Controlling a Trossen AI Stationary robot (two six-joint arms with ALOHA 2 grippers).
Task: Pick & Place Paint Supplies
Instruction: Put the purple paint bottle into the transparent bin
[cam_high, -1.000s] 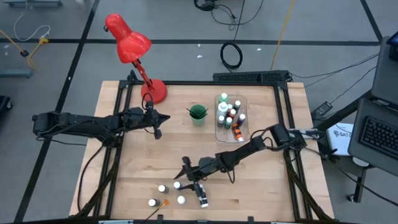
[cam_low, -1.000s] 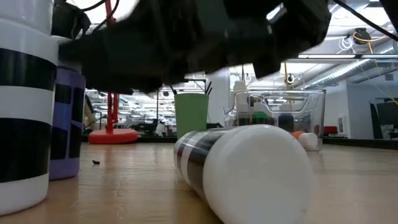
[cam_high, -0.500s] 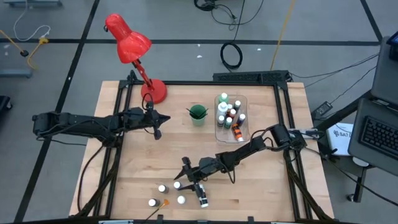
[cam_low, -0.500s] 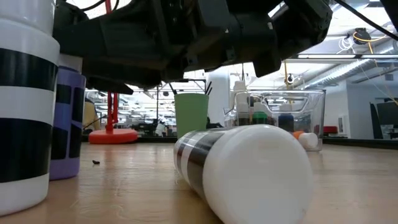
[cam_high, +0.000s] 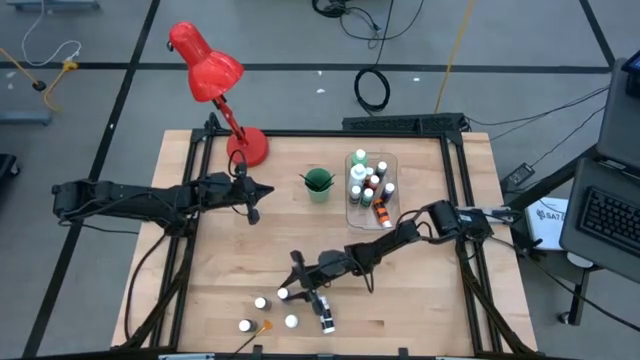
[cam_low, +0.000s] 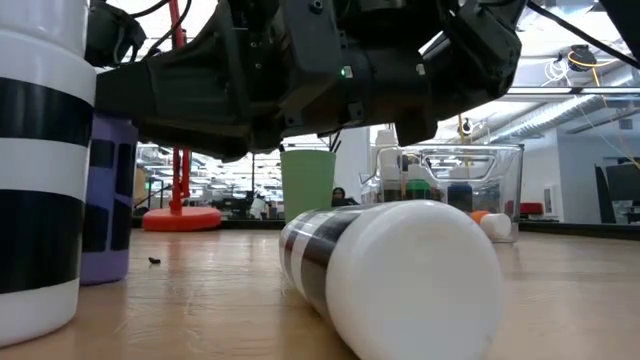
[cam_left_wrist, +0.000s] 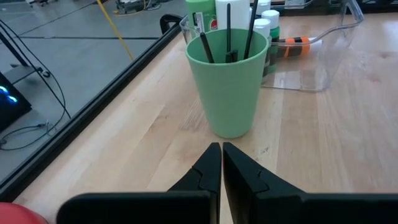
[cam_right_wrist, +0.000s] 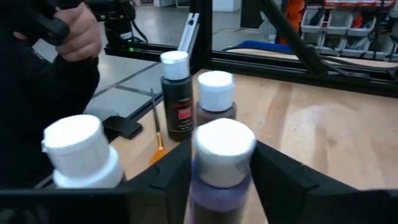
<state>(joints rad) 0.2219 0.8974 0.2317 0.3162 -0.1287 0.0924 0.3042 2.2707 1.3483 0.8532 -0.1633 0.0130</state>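
Since the earlier frames I have brought the right tool (cam_high: 288, 291) slightly toward the left of the frame in the high view, and its fingers have closed in around the purple bottle (cam_right_wrist: 221, 163). In the right wrist view the two fingers (cam_right_wrist: 168, 171) stand against either side of that bottle; I judge this a grasp being completed, with the bottle upright, white cap up, long axis vertical. In the high view it sits at lower centre of the bench (cam_high: 220, 260).

Left tool (cam_left_wrist: 221, 163): clenched, holding nothing, parked at centre left of the high view, just to the left of the green cup (cam_left_wrist: 227, 79).

Progress:
- Done: the clear bin (cam_high: 372, 187) at upper centre right already holds several bottles, including the green-banded ones. Thin dark brushes (cam_left_wrist: 227, 31) stand in the green cup, handles tilted slightly off vertical.
- Left: a small cluster at lower centre. Three white-capped bottles (cam_high: 260, 303) stand upright near the tool. One black-banded bottle (cam_low: 390, 270) lies on its side, long axis roughly along the camera line in the low view, cap toward the camera. An orange-tipped brush (cam_high: 258, 330) lies at lower left of the cluster, on a diagonal.

I estimate the task is well over half complete.
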